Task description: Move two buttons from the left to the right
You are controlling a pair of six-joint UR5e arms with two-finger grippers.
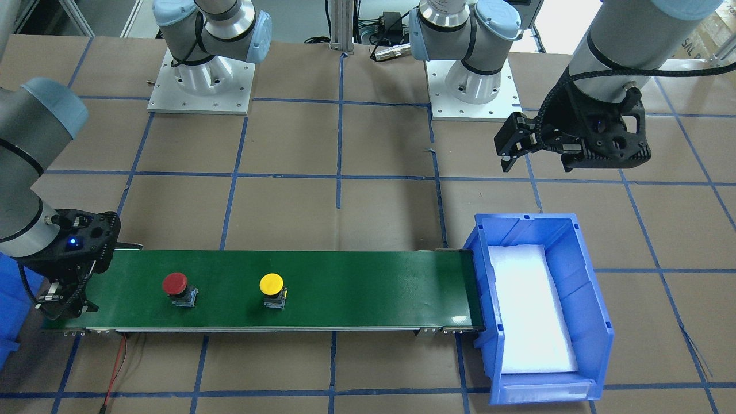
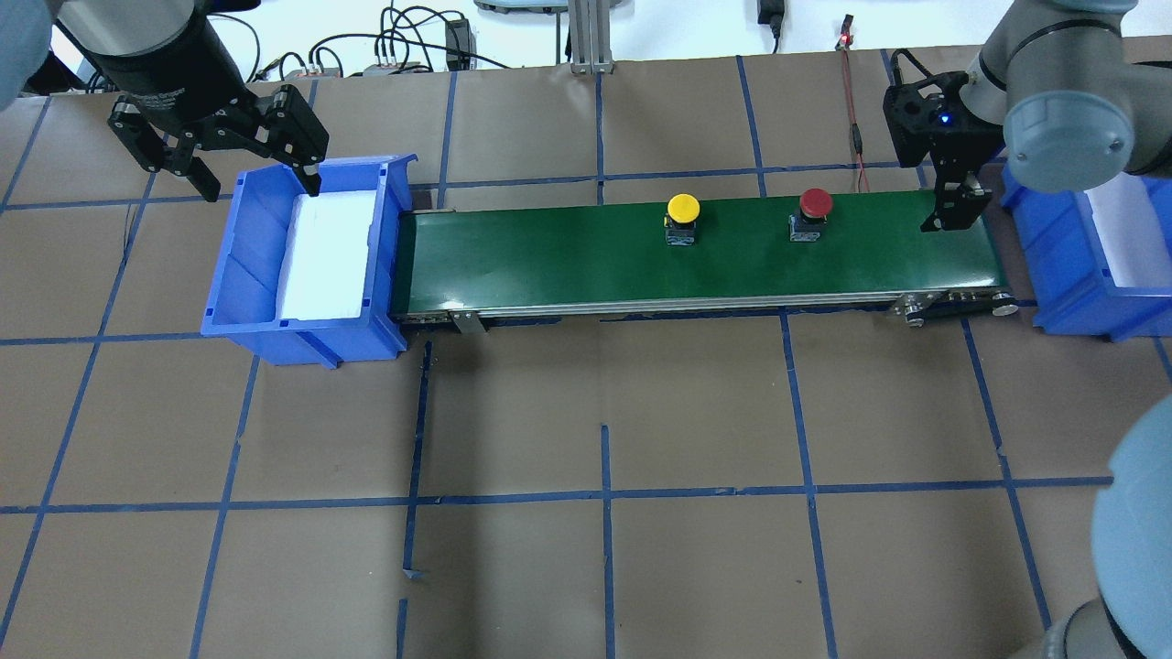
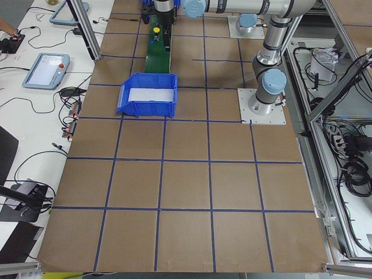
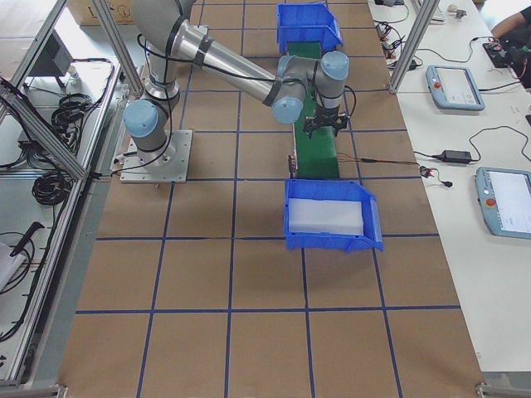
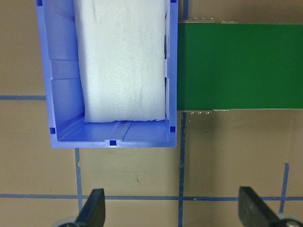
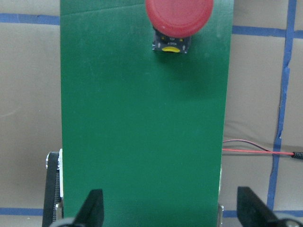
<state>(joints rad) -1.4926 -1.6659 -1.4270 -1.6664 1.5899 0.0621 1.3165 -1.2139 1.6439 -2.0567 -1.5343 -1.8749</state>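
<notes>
**Red button (image 1: 175,284) and yellow button (image 1: 272,284) stand on the belt (image 1: 356,282), nothing gripped**

Front-facing view: both buttons stand upright, caps up, on the green belt, along its edge away from the robot's bases. The red button is near the belt's end where the right gripper (image 1: 64,305) hovers. The yellow button is nearer the belt's middle, well apart from the red one. The right gripper touches neither. A blue bin (image 1: 595,299) butts against the belt's other end and holds a white foam pad (image 1: 532,310). The left gripper (image 1: 513,158) hangs raised over the counter (image 1: 287,201) near that bin, well apart from the belt.

Overhead view: the left gripper's fingers are spread wide near the bin's rim. The right gripper sits low over its end of the belt. A second blue bin (image 2: 1062,302) stands just beyond that end.

Exterior left view: the first bin is at the belt's near end, and the yellow cap shows small farther along the belt.

Exterior right view: the near arm reaches over the belt, and the second bin is just off the belt's near end.

Left wrist view: both fingers are wide apart with nothing between them. The bin and the belt's end lie ahead.

Right wrist view: the fingers are spread and empty, one at either side of the belt. The red button stands farther along the belt, clear of them. A red-and-black wire (image 6: 255,151) lies beside the belt.
</notes>
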